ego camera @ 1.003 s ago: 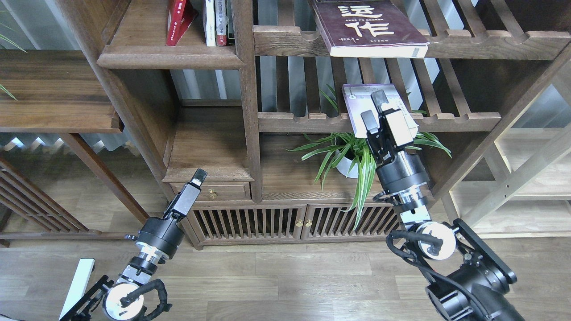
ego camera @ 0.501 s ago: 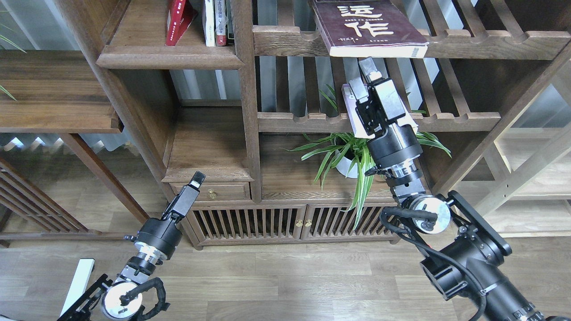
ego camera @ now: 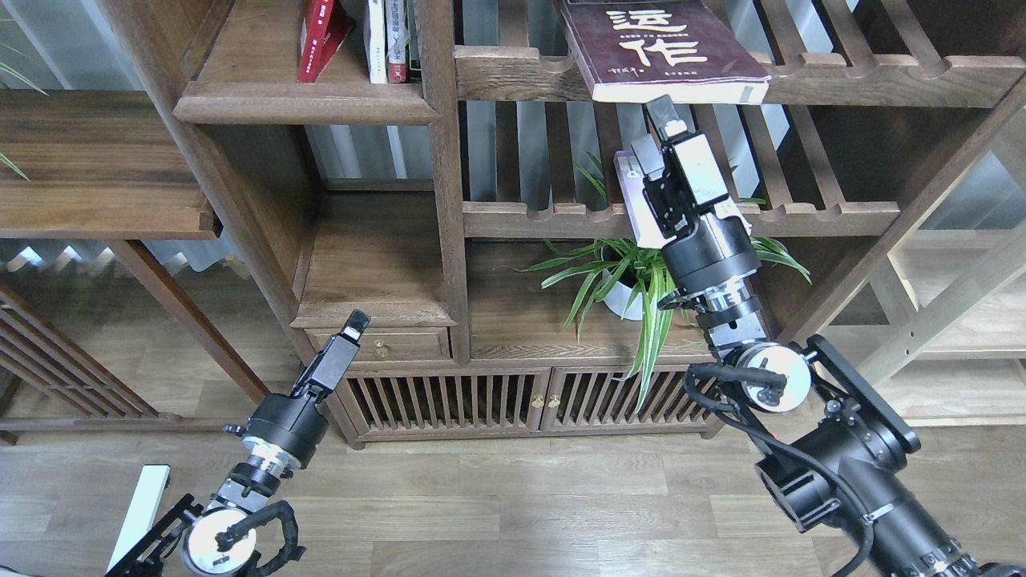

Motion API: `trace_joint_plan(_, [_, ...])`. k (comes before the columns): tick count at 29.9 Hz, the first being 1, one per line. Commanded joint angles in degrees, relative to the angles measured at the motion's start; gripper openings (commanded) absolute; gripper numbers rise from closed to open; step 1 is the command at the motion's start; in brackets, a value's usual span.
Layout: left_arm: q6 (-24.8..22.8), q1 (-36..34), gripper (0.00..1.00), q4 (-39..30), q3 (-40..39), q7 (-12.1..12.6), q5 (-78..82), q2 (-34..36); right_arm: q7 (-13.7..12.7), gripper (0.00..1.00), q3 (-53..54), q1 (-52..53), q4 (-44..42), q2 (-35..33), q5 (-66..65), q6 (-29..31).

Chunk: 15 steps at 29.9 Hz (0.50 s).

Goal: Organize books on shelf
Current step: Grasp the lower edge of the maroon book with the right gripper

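**Right arm up at the slatted racks**

Right end effector (ego camera: 653, 136), fingers parted, holds nothing, over the lavender book (ego camera: 635, 200) on the centre rack. Maroon book (ego camera: 657, 48) lies top centre. Red book (ego camera: 319, 36) leans on the shelf (ego camera: 304, 102), upper left. Left end effector (ego camera: 355, 324), lower left: cannot tell its opening.

The shelf (ego camera: 304, 100) is dark-brown wood with a smooth, faintly satin finish and visible grain. At 12 o'clock the maroon book (ego camera: 657, 48) has a matt paper cover, its page block pale and rough-edged. The red book (ego camera: 321, 36) at 11 o'clock looks glossier. The lavender book (ego camera: 637, 196) is pale, smooth paper. The right gripper (ego camera: 653, 136) is matt black plastic with a white glossy panel; silvery metal rings show below. The floor (ego camera: 513, 497) is grey-brown wood-look planking, low sheen.
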Motion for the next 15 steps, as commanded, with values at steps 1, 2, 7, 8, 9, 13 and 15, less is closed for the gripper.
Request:
trace_joint_plan(1, [0.0, 0.23, 0.99, -0.19, 0.0, 0.0, 0.0, 0.0, -0.05, 0.99, 0.02, 0.7, 0.0, 0.0, 0.01, -0.53])
trace_joint_plan(2, [0.0, 0.23, 0.99, -0.19, -0.09, 0.0, 0.0, 0.0, -0.05, 0.99, 0.02, 1.05, 0.0, 0.0, 0.01, -1.06])
trace_joint_plan(7, [0.0, 0.4, 0.99, -0.54, -0.44, 0.0, 0.0, 0.61, -0.05, 0.99, 0.02, 2.98, 0.0, 0.08, 0.01, -2.99])
trace_joint_plan(8, [0.0, 0.4, 0.99, -0.54, -0.44, 0.0, 0.0, 0.62, 0.04, 0.99, 0.11, 3.24, -0.09, 0.08, 0.01, -3.34])
trace_joint_plan(9, [0.0, 0.4, 0.99, -0.54, -0.53, -0.09, 0.0, 0.62, 0.04, 0.99, 0.19, 3.42, -0.09, 0.08, 0.09, -3.7])
trace_joint_plan(13, [0.0, 0.4, 0.99, -0.63, -0.88, -0.09, 0.0, 0.62, 0.13, 0.99, 1.86, 3.42, -0.26, 0.26, 0.27, -5.63])
trace_joint_plan(15, [0.0, 0.4, 0.99, -0.54, -0.96, -0.09, 0.0, 0.62, 0.04, 0.99, 2.74, 3.42, -0.26, 0.35, 0.36, -6.77])
